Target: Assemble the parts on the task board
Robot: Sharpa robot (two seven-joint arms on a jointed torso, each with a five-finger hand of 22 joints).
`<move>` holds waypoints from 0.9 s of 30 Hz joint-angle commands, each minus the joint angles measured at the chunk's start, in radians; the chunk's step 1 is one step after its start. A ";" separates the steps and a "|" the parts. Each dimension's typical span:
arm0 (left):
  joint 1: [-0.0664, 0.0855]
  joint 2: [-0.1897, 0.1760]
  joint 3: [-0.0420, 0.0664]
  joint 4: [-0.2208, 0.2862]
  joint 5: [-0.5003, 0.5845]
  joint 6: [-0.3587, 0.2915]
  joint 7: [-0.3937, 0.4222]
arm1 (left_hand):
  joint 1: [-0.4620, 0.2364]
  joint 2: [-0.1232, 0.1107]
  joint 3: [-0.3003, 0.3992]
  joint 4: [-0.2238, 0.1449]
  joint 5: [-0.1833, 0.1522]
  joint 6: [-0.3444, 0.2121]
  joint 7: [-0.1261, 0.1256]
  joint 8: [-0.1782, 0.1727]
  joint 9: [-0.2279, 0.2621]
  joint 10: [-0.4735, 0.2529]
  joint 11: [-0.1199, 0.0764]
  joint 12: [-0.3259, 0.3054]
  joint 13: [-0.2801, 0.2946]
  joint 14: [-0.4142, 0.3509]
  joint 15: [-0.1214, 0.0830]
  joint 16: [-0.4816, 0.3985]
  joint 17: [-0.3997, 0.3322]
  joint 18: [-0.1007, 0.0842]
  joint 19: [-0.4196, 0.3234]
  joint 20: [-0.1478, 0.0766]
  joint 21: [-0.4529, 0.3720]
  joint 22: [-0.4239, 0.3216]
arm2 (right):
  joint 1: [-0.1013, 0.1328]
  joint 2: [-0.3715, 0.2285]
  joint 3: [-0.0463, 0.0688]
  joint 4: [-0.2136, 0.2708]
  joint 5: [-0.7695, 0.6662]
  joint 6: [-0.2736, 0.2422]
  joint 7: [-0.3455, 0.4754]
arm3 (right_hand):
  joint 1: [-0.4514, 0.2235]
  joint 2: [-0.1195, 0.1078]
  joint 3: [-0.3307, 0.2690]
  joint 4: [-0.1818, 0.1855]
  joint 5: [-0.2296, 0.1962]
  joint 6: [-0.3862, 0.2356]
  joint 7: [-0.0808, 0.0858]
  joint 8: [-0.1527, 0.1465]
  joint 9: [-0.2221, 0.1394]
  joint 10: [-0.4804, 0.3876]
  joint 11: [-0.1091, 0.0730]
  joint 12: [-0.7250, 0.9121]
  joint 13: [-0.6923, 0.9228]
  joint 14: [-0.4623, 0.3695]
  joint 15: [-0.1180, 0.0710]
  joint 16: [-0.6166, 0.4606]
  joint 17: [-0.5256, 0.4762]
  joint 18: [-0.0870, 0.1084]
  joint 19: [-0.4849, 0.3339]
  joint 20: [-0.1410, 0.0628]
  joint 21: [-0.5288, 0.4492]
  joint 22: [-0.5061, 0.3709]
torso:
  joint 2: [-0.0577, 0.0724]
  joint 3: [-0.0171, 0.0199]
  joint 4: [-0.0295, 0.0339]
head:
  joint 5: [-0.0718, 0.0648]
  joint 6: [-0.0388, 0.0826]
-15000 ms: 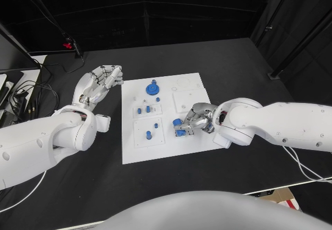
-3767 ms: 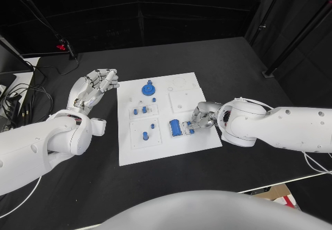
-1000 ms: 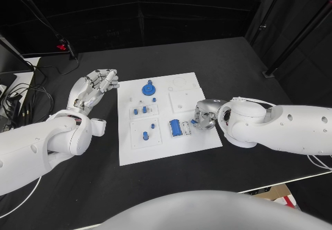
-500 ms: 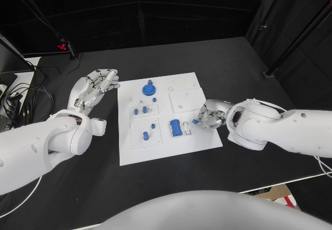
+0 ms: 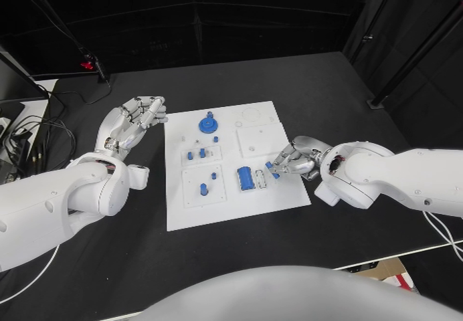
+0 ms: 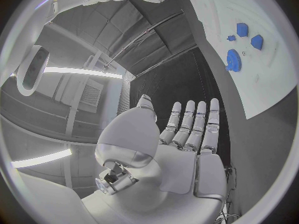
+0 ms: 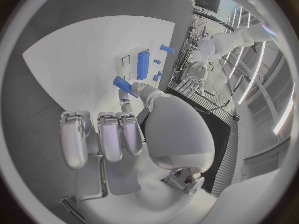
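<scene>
The white task board (image 5: 229, 200) lies mid-table. On it are a blue gear (image 5: 209, 124), several small blue pegs in the left sub-plates (image 5: 203, 189), and a long blue block (image 5: 245, 178) beside an unfilled slot (image 5: 259, 179). My right hand (image 5: 295, 160) hovers at the board's right edge and pinches a small blue part (image 5: 275, 174) between thumb and a finger; the right wrist view shows this part (image 7: 122, 84) at the fingertips, short of the long block (image 7: 142, 64). My left hand (image 5: 132, 119) is raised left of the board, open, with its fingers (image 6: 193, 124) straight and holding nothing.
Black table (image 5: 318, 93) surrounds the board. Cables (image 5: 34, 127) and dark equipment lie at the far left edge. A black pole (image 5: 405, 60) slants past the table's right back corner. The gear (image 6: 233, 60) and two pegs appear on the board in the left wrist view.
The long blue block now lies seated on the board. Over the last second my right hand stayed near the slot, at the board's right edge, still pinching the small blue part. My left hand stayed put.
</scene>
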 commanded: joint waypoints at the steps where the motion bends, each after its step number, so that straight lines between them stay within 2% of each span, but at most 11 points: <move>1: 0.001 0.002 0.001 0.000 0.000 0.009 0.013 | 0.009 0.002 -0.005 -0.002 0.003 -0.007 0.144 0.006 -0.001 -0.006 0.000 0.003 -0.001 -0.007 -0.003 0.007 -0.001 -0.016 -0.003 0.003 0.001 -0.001 | 0.002 0.002 0.000 -0.006 0.213 0.000 0.072 | -0.009 0.001 -0.009 0.000 0.004 0.008 0.002 -0.008 -0.001 0.108 0.007 0.003 0.263 0.106 0.006 0.002 0.263 -0.007 0.104 0.009 0.003 0.263 | 0.000 -0.0001 0.0008 | 0.000 0.000; 7: 0.001 0.003 0.001 0.001 0.000 0.009 0.012 | 0.010 0.003 -0.005 -0.002 0.003 -0.007 0.144 0.006 -0.001 -0.006 0.000 0.004 -0.002 -0.007 -0.003 0.007 -0.002 -0.016 -0.003 0.003 0.001 -0.001 | 0.002 0.015 0.000 -0.024 0.290 0.061 0.033 | -0.017 0.006 -0.025 0.005 -0.003 0.012 0.002 -0.014 -0.003 0.108 0.007 0.003 0.263 0.106 0.007 0.002 0.263 -0.007 0.104 0.010 0.003 0.263 | 0.000 0.0000 0.0015 | 0.001 0.000; 11: 0.001 0.002 0.001 0.001 0.000 0.009 0.012 | 0.010 0.003 -0.005 -0.002 0.003 -0.007 0.144 0.006 -0.001 -0.006 0.000 0.004 -0.002 -0.007 -0.003 0.007 -0.002 -0.016 -0.003 0.003 0.001 -0.001 | 0.002 0.027 0.000 -0.037 0.301 0.078 0.003 | -0.018 0.007 -0.028 0.006 -0.005 0.012 0.001 -0.016 -0.003 0.108 0.007 0.003 0.263 0.106 0.007 0.002 0.263 -0.007 0.104 0.010 0.003 0.263 | 0.000 0.0004 0.0004 | 0.005 0.000; 21: 0.001 0.002 0.001 0.002 0.000 0.009 0.011 | 0.014 0.003 -0.004 -0.002 0.008 -0.006 0.144 0.008 -0.004 -0.005 0.000 0.006 -0.004 -0.007 -0.003 0.010 -0.005 -0.017 -0.003 0.003 0.001 -0.002 | 0.002 0.053 0.000 -0.053 0.269 0.079 -0.026 | -0.023 0.013 -0.038 0.012 -0.008 0.016 0.000 -0.020 -0.004 0.108 0.006 0.003 0.263 0.106 0.006 0.002 0.263 -0.007 0.104 0.010 0.003 0.263 | 0.001 0.0009 0.0003 | 0.010 0.000; 27: 0.001 0.001 0.001 0.002 0.000 0.009 0.010 | 0.015 0.003 -0.004 -0.002 0.010 -0.007 0.144 0.009 -0.004 -0.005 0.000 0.007 -0.006 -0.007 -0.003 0.011 -0.007 -0.016 -0.003 0.003 0.001 -0.003 | 0.001 0.062 0.000 -0.055 0.237 0.069 -0.031 | -0.024 0.016 -0.041 0.013 -0.010 0.019 -0.001 -0.020 -0.003 0.108 0.005 0.003 0.263 0.106 0.006 0.002 0.263 -0.007 0.104 0.010 0.003 0.263 | 0.000 0.0000 -0.0003 | 0.009 0.000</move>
